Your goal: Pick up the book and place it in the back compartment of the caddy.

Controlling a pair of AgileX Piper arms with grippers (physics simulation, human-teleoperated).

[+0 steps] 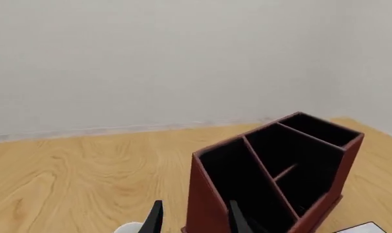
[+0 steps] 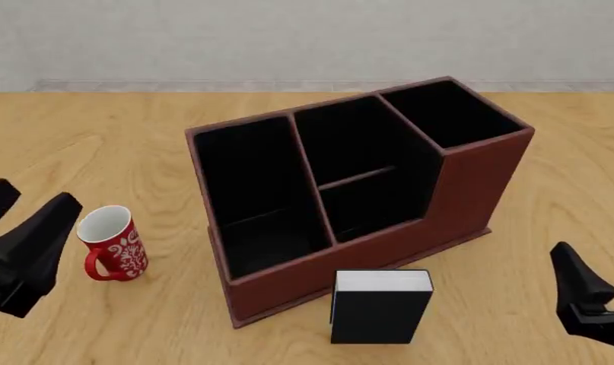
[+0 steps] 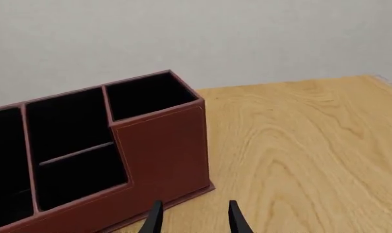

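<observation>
Black-covered, white-edged book [image 2: 380, 306] stood upright just in front of the dark red-brown divided caddy [image 2: 469, 190].
Open wood table [image 2: 550, 122] lay right of the caddy; a red-and-white mug [image 2: 114, 243] stood left. Left gripper [image 2: 23, 247] and right gripper [image 2: 596, 293] hung low at the near corners, jaws parted, empty.

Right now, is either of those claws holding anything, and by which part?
Nothing is held. Both the left gripper and right gripper are open and empty; the book stands untouched by the caddy.
</observation>
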